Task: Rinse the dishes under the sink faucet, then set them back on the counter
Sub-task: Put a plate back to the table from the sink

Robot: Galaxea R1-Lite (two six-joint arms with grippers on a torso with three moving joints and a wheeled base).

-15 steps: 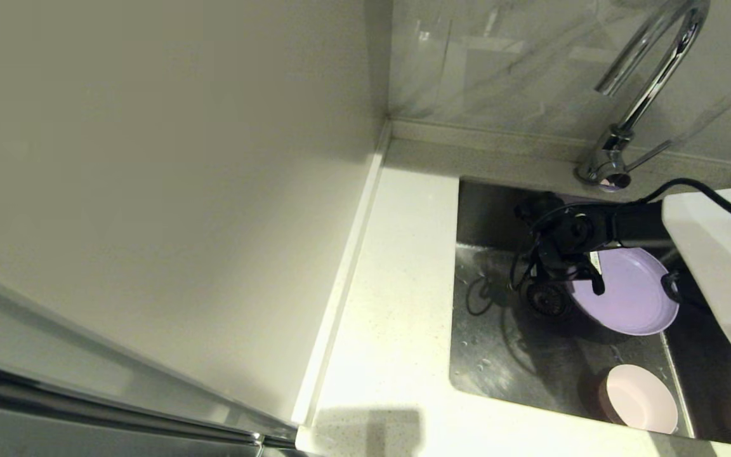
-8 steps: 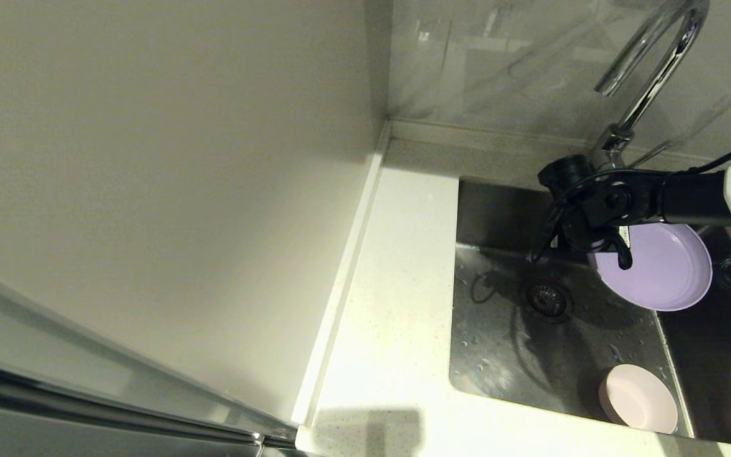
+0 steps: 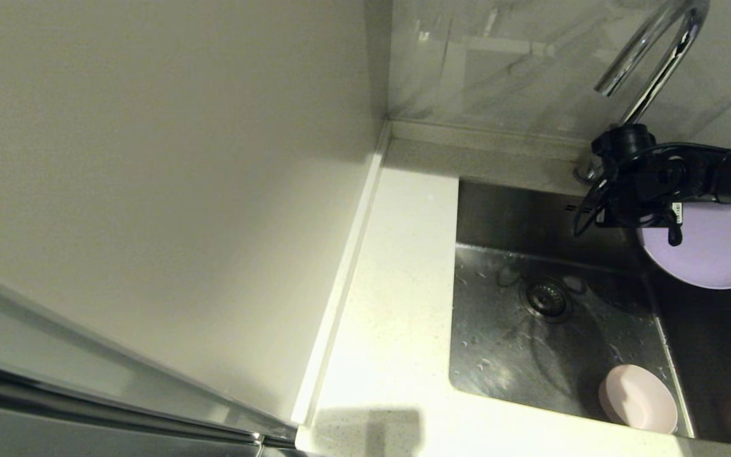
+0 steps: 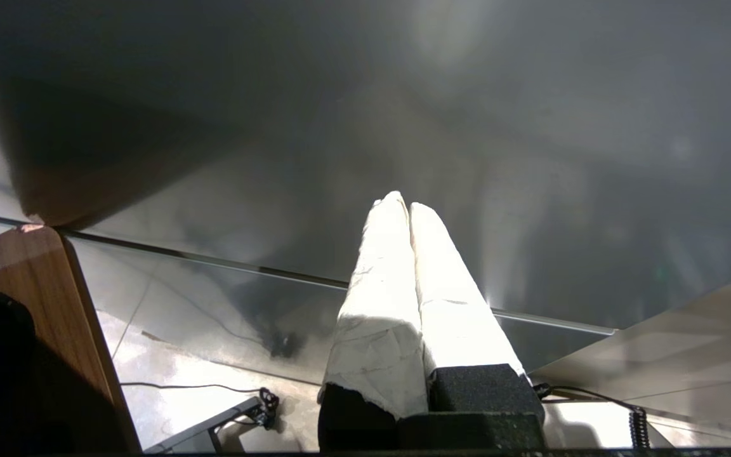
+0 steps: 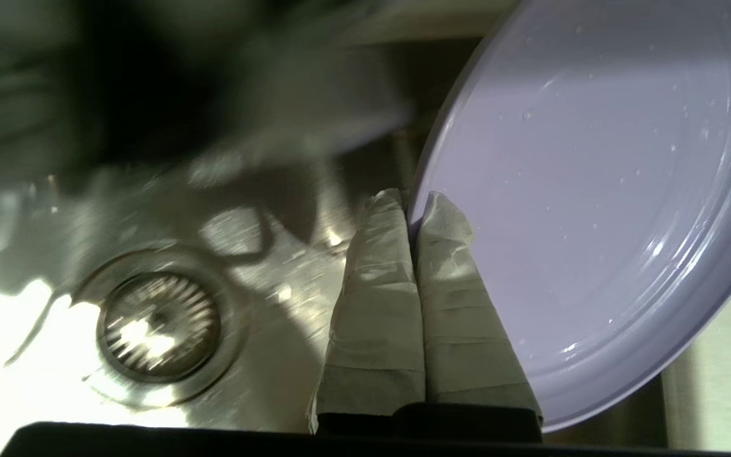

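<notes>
My right gripper [image 3: 669, 233] [image 5: 415, 204] is shut on the rim of the lavender plate [image 3: 711, 249] [image 5: 600, 216], which hangs tilted above the sink's right edge, wet with droplets. The pale pink bowl [image 3: 638, 398] sits in the sink [image 3: 505, 330] at its front right corner. The drain strainer [image 3: 547, 298] [image 5: 157, 325] lies bare in the basin. Behind the right arm rises the chrome faucet [image 3: 654, 60]. The white counter [image 3: 397, 285] runs along the sink's left. The mug is out of view. My left gripper [image 4: 407, 206] is shut on nothing, parked away from the sink.
A grey marbled wall panel [image 3: 499, 63] stands behind the sink, and a plain pale wall [image 3: 162, 158] borders the counter on the left. The sink's dark side wall lies to the right of the basin floor.
My right gripper has carried the lavender plate up and to the right, from over the drain toward the sink's right edge. The drain now shows fully. The pink bowl has not moved.
</notes>
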